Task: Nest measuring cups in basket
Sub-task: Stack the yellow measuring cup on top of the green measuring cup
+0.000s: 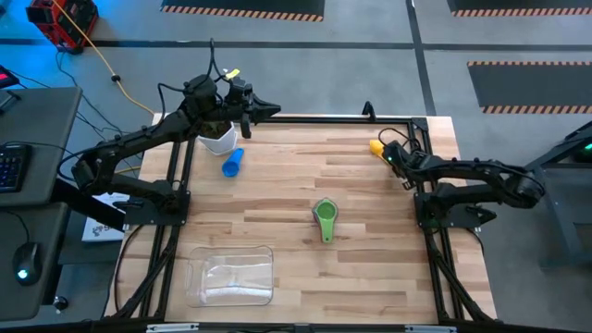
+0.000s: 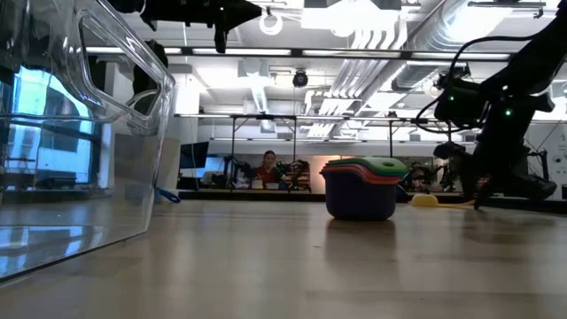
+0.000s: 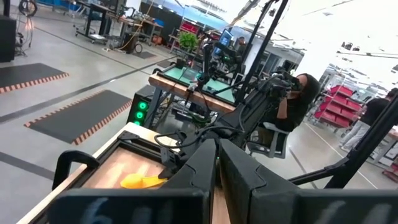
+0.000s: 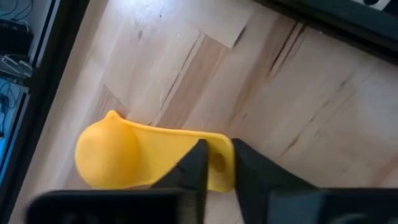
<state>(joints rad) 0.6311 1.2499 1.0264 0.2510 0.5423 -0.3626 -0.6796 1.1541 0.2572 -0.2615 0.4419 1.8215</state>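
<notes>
A wooden table [image 1: 370,240] seen from above, with a dark robot arm at each side. The right gripper [image 4: 214,163] is down at the table's far right corner, its fingers [image 4: 193,168] narrowed onto the handle of a yellow cup [image 4: 115,158] that lies upside down on the wood; the fingertips pinch the handle's end. A nested stack of cups [image 1: 325,215] with a green one on top sits near the table's middle, its green handle pointing toward the near edge; from table height the stack [image 2: 361,188] shows dark blue at the bottom, with red and orange rims under the green. A light blue cup [image 1: 231,164] lies on its side near the far left, just beside a white pot [image 1: 218,140]. The clear basket [image 1: 231,275] sits at the near left edge, well apart from all the cups. The left gripper [image 1: 268,110] hangs raised over the far left edge by the pot, fingers closed together and holding nothing. People sit at desks in the room beyond.
</notes>
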